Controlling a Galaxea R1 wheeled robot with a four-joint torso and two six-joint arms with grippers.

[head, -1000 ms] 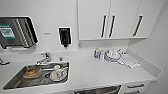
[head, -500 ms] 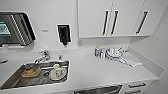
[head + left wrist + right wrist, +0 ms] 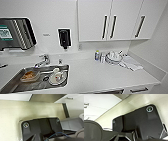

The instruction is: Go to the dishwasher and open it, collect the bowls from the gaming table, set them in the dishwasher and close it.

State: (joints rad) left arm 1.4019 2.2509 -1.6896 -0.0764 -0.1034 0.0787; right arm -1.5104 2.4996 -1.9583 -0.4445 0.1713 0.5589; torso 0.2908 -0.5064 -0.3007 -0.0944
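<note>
Facing a white counter (image 3: 100, 75) with steel sink (image 3: 37, 80), the camera has edged closer; dishwasher unopened, judging by this. Jaw state on both arms: cannot tell.

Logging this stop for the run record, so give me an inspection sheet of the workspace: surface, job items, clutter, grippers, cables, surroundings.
Surface: white counter with an inset steel sink.
Job's things: a dark strip at the counter's front edge, possibly the dishwasher's top; cannot tell.
Clutter: dishes in the sink; stacked white crockery, a small bottle and a cloth on the counter.
Grippers: fingers cannot be made out.
Cables: blue cable by the left wrist.
Surroundings: white wall cabinets, faucet, wall dispenser.
</note>
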